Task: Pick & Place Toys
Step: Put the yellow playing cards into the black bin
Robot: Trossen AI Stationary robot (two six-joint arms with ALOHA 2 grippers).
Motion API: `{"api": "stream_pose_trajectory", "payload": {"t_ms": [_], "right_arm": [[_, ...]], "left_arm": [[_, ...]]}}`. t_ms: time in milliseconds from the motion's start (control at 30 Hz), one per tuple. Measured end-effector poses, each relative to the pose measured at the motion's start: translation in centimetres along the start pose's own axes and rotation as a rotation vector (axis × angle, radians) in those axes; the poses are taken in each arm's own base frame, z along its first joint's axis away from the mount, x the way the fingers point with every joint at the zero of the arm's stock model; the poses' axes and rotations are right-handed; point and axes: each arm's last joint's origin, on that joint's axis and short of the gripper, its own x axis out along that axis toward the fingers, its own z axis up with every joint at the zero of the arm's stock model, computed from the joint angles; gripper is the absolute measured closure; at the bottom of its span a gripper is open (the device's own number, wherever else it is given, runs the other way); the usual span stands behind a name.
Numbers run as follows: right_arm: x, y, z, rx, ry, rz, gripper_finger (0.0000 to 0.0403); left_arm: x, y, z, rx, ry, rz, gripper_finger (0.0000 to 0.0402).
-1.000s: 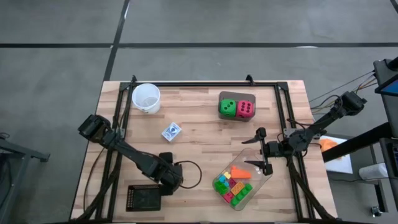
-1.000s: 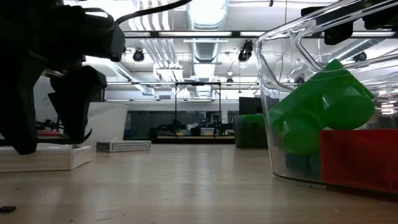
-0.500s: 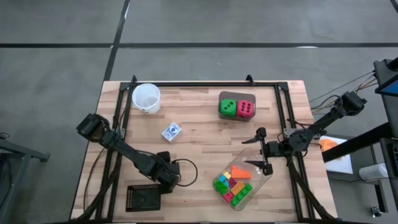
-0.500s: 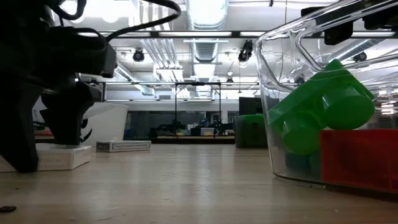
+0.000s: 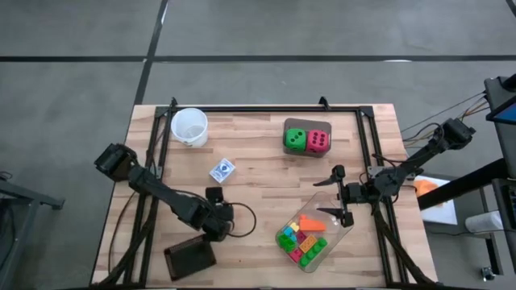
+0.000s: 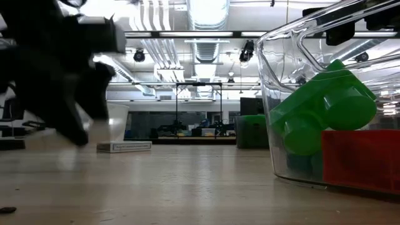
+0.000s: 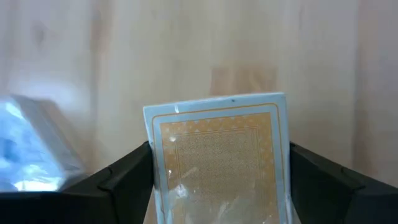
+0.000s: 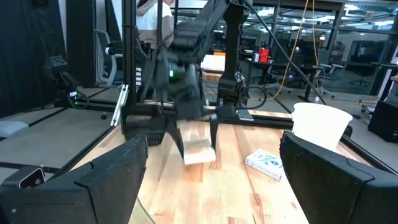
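Left gripper (image 5: 211, 216), table 7 o'clock: jaws clamp card box (image 7: 219, 155), lifted. Right gripper (image 5: 337, 196), 4 o'clock: jaws wide, empty. Bricks (image 5: 303, 239) in clear tray (image 5: 343, 228), 5 o'clock. Dice (image 5: 307, 140), 1 o'clock.

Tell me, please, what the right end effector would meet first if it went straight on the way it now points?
Probably the left arm itself; the table between looks free, though depth is unclear.
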Motion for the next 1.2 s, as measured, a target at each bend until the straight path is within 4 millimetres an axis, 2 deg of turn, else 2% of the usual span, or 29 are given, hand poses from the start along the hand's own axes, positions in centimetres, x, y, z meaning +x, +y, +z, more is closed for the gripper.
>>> {"api": "stream_pose_trajectory", "payload": {"t_ms": [167,333,500,633,733,900,1033,1200], "right_arm": [[0.0,0.0,0.0,-0.001,0.002,0.000,0.0046],[0.0,0.0,0.0,0.001,0.004,0.001,0.0046],[0.0,0.0,-0.1,0.003,0.011,0.001,0.0046],[0.0,0.0,-0.1,0.007,0.010,0.000,0.0046],[0.0,0.0,-0.1,0.014,0.010,0.000,0.0046],[0.0,0.0,-0.1,0.014,0.010,0.000,0.0046],[0.0,0.0,-0.1,0.014,0.010,-0.001,0.0046],[0.0,0.0,-0.1,0.014,0.010,0.000,0.0046]], "left_arm": [[-2.9,1.1,0.6,-0.020,-0.116,-0.007,0.0102],[-7.0,2.3,0.6,-0.069,-0.256,-0.078,0.0102],[-11.3,1.2,-1.2,-0.097,-0.358,-0.231,0.0102],[-13.3,-0.9,-3.2,-0.168,-0.355,-0.349,0.0102],[-13.6,-2.6,-4.8,-0.274,-0.330,-0.398,0.0102],[-13.2,-4.7,-7.3,-0.446,-0.314,-0.401,0.0102],[-12.0,-5.9,-8.0,-0.453,-0.281,-0.381,0.0102],[-10.5,-7.3,-8.6,-0.389,-0.134,-0.405,0.0102]]}}
